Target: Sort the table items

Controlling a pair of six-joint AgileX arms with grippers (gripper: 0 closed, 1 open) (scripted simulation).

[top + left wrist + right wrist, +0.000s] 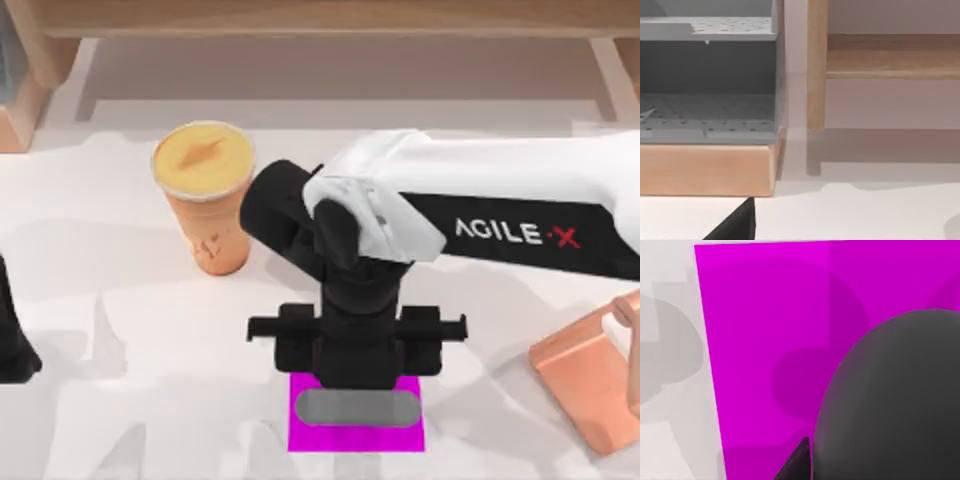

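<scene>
Nearest the front edge of the table (pixel 120 330), the magenta square (pixel 355 425) is seen with the dark grey computer mouse (pixel 358 408) lying on it. The right gripper (pixel 357 372) is held directly over the mouse, its body hiding the mouse's far part in the top view. In the right wrist view the mouse (pixel 890 400) is shown very close, with one dark fingertip (pixel 795 462) just beside it. Whether the fingers are spread, closed, or clamped on the mouse cannot be told.

The step in hand is judged to be either a grasp or a release of the mouse on the square. It would be done well if the wrist were kept centred and vertical, so the rounded shell is not squeezed off-centre or dragged.

Farther back, the orange cup (pixel 207 195) is seen upright, well apart from the mouse. A copper-coloured stand (pixel 585 375) is cut off at the right edge. The left arm (pixel 12 335) is parked at the left edge.
</scene>
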